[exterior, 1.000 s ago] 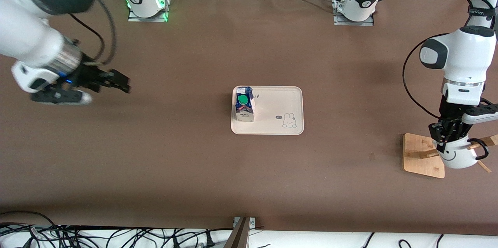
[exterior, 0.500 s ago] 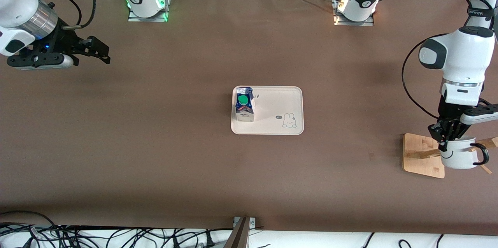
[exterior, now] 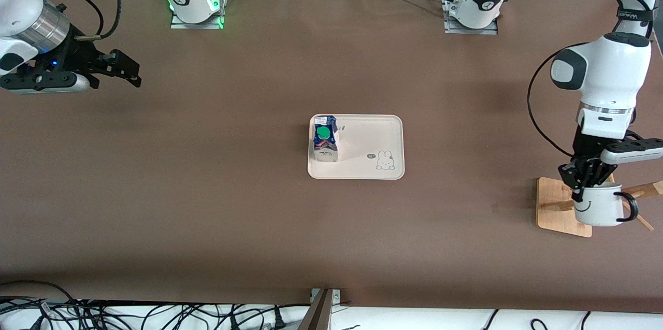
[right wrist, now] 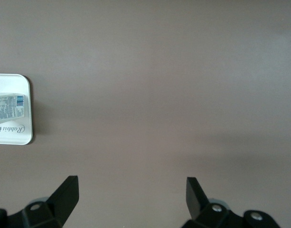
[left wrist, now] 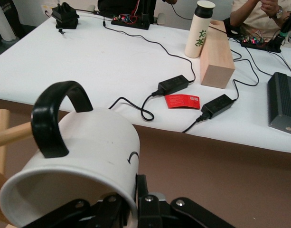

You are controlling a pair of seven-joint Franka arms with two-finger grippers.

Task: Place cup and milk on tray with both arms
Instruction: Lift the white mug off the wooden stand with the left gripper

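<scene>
The milk carton (exterior: 325,141) with a green cap stands on the cream tray (exterior: 370,135), at the tray's end toward the right arm. It also shows in the right wrist view (right wrist: 7,107) with the tray's corner (right wrist: 19,135). My left gripper (exterior: 579,191) is shut on the rim of the white smiley cup (exterior: 600,206), held over the wooden rack base (exterior: 557,204). In the left wrist view the cup (left wrist: 83,156) is pinched at its rim, black handle up. My right gripper (exterior: 129,68) is open and empty over bare table at the right arm's end.
A wooden peg (exterior: 645,188) of the rack sticks out beside the cup. A white bench with cables, power bricks, a wooden block (left wrist: 216,59) and a bottle lies past the table edge in the left wrist view.
My left gripper has moved the cup a little toward the tray, off the rack peg. My right arm drew back from the tray toward its end of the table and is now nearly still.
</scene>
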